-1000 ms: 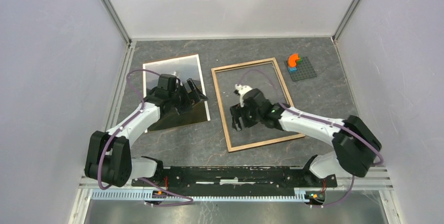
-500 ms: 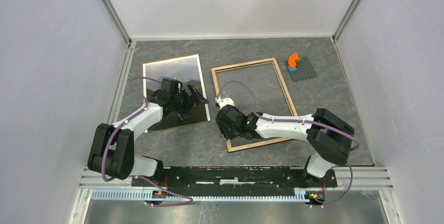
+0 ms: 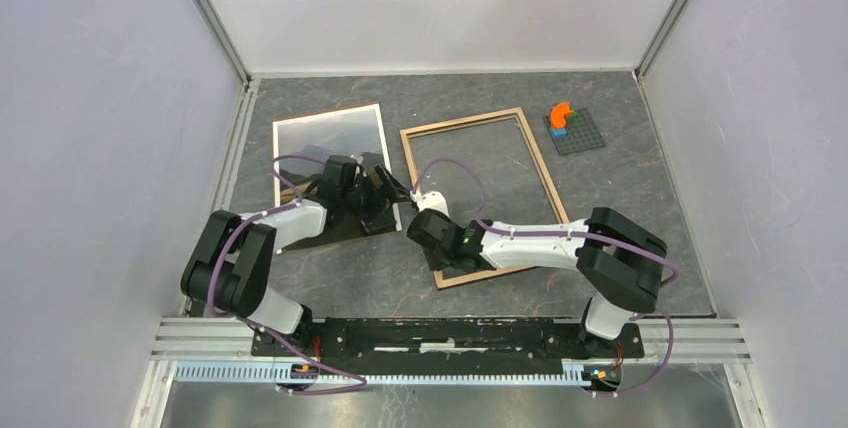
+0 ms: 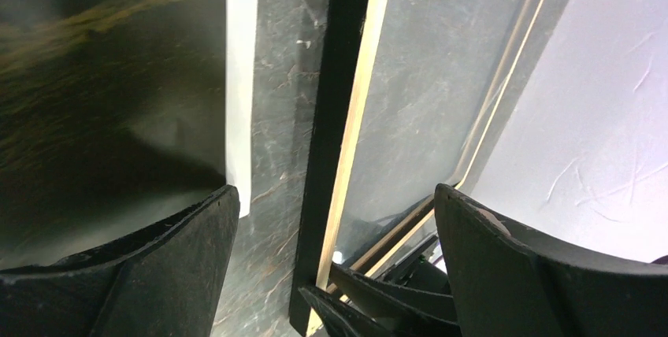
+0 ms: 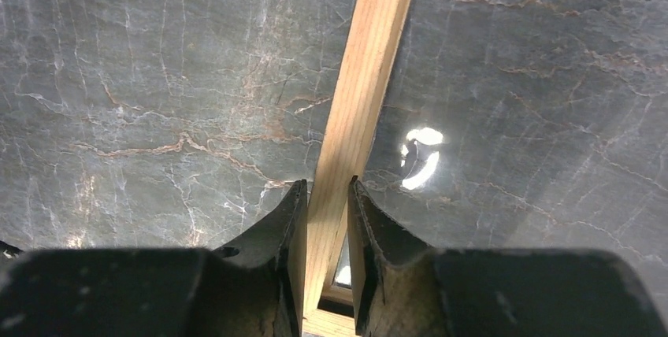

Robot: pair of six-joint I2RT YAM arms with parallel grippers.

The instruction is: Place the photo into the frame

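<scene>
Where the dark stone-patterned table (image 3: 620, 208) carries them side by side, the frame (image 3: 545, 173) lies flat with its wood face up, nudged slightly left of its place a second ago. Just to its left lies the photo (image 3: 325, 138), glossy hills under pale sky inside a white border. Over the frame's opening a second ago, the right gripper (image 5: 327, 195) now pinches its left rail near the lower corner. At the photo's right edge, the left gripper (image 4: 331, 203) gapes wide and empty. Insertion has not begun; the frame looks due for repositioning.
</scene>
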